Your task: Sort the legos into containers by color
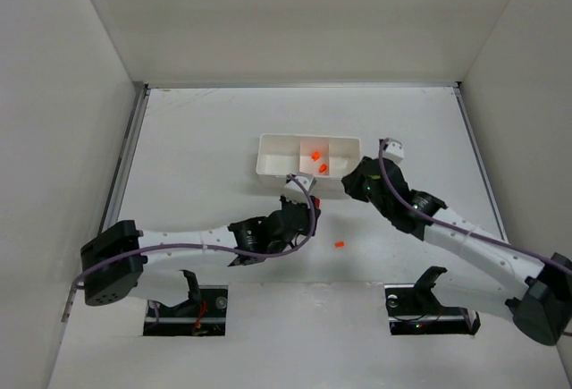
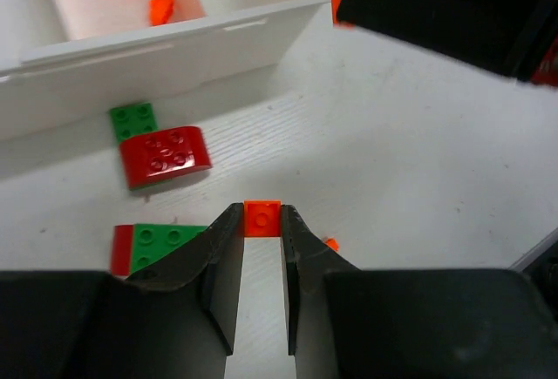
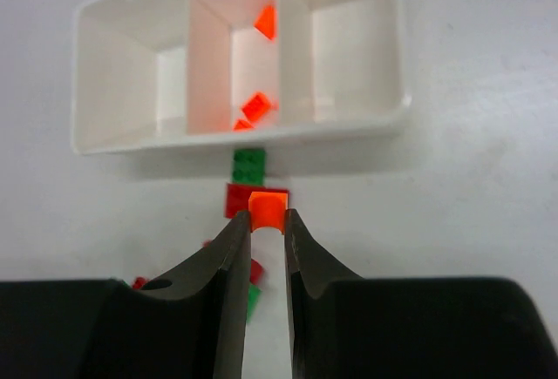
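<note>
The white three-compartment tray sits mid-table, with three tiny orange pieces in its middle compartment. My left gripper is just in front of the tray, shut on a tiny orange piece. My right gripper is by the tray's near right corner, shut on another orange piece and held above the table. A joined green and red brick lies against the tray's front wall. It also shows in the right wrist view. A second red and green brick lies beside my left fingers.
One loose tiny orange piece lies on the table between the two arms and also shows in the left wrist view. The tray's left and right compartments hold nothing. White walls enclose the table.
</note>
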Available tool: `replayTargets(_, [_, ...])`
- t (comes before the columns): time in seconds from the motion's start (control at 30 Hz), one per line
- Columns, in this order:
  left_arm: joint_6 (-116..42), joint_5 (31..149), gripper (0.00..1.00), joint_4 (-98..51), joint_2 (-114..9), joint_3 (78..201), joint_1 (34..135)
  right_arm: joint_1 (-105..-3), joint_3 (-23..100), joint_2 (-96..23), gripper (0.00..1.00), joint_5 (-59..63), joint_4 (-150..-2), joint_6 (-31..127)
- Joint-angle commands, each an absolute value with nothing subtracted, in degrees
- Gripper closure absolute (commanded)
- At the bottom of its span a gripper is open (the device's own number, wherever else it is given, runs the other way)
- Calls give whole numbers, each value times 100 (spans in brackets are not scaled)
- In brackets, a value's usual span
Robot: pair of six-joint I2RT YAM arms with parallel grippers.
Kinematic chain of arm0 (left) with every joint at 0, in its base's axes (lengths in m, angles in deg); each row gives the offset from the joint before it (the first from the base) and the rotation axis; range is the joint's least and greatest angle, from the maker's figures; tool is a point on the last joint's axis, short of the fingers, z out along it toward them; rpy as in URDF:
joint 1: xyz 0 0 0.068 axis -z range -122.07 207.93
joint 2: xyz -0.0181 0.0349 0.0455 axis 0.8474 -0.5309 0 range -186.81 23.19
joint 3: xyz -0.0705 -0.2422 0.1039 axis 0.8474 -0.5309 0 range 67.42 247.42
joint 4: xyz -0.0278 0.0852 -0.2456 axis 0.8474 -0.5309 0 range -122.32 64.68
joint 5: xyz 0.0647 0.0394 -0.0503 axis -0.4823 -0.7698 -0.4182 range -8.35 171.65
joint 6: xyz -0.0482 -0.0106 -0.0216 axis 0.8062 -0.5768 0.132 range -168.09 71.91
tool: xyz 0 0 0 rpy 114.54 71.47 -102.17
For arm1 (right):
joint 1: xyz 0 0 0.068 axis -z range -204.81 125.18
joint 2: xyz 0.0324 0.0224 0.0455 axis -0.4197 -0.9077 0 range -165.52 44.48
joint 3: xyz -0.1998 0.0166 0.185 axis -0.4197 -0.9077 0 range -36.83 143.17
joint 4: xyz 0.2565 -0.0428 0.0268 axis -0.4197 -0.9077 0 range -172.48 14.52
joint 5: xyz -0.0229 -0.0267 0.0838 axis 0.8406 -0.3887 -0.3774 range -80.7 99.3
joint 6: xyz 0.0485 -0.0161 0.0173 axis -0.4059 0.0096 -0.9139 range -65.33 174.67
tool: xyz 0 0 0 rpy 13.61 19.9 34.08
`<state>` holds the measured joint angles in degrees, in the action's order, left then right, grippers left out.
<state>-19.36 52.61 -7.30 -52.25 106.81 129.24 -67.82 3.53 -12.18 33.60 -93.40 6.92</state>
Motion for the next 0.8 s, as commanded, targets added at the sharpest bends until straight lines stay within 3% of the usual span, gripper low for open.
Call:
replayTargets(0.0, [-1777, 5071, 83, -906, -4740, 10407, 12715, -6529, 1053, -1983, 80, 2821, -8033, 1292])
replayTargets(0.3, [-1812, 5211, 81, -1003, -4177, 10196, 11810, -6160, 2600, -4409, 79, 2354, -7417, 1538])
replayTargets(0.4, [-1829, 5343, 81, -959, -4185, 10292, 11494, -6151, 2882, -4780, 74, 2415, -7487, 1547])
replayTargets(0.53, [-1865, 5606, 80, -819, -4352, 10494, 11212, -6151, 2988, -4886, 58, 2494, -7487, 1512])
replayTargets(0.67, [-1917, 5703, 80, -713, -4607, 10705, 11071, -6168, 2734, -4545, 56, 2679, -7487, 1556])
replayTargets(0.77, [-1944, 5782, 80, -643, -4879, 10959, 11027, -6177, 2226, -3948, 61, 2881, -7487, 1626])
